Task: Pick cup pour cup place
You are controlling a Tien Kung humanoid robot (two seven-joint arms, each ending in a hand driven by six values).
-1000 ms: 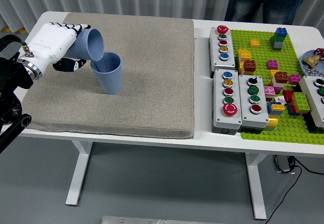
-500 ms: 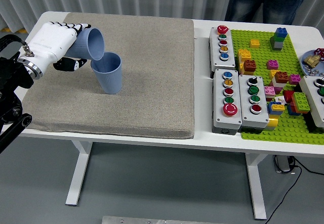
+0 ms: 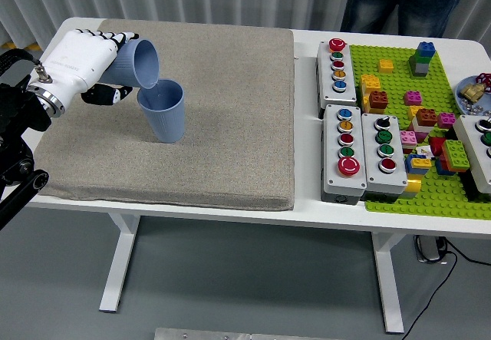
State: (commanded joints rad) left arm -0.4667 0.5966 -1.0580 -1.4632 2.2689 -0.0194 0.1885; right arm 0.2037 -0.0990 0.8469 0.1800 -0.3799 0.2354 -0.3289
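On grey mat (image 3: pixel 215 110), left half of white table (image 3: pixel 307 202): blue cup (image 3: pixel 163 110), upright, mouth open, standing free. Above and left of it, tilted blue cup (image 3: pixel 138 64), rim tipped down over the upright one's mouth, lips close or just touching; contact not resolvable. Clasped in left hand (image 3: pixel 80 67), white-shelled, dark fingers (image 3: pixel 107 97) curled round the cup's body. Right hand absent from view.

To the right, well apart: button boxes (image 3: pixel 360 152), green baseplate (image 3: pixel 418 117) with loose bricks, small dish (image 3: pixel 474 93) of oddments at the far right edge. Person's legs (image 3: pixel 399 2) at far side, part of a hand visible.

Stage, judged: pour under way; return to upright and set-down not yet done.

Hazards, judged:
- Tilted rim knocking or dragging the upright cup on withdrawal; light, tall cup on soft mat, easily toppled.
- Contents, if any, missing the mouth through poor overlap; contents not discernible.
- Set-down too near the upright cup, with a knuckle or cup wall nudging it.
- Cup released while tilted, or onto yielding mat unevenly, with rolling toward the table's left edge.
- Slip within the curled fingers during rotation back to upright.
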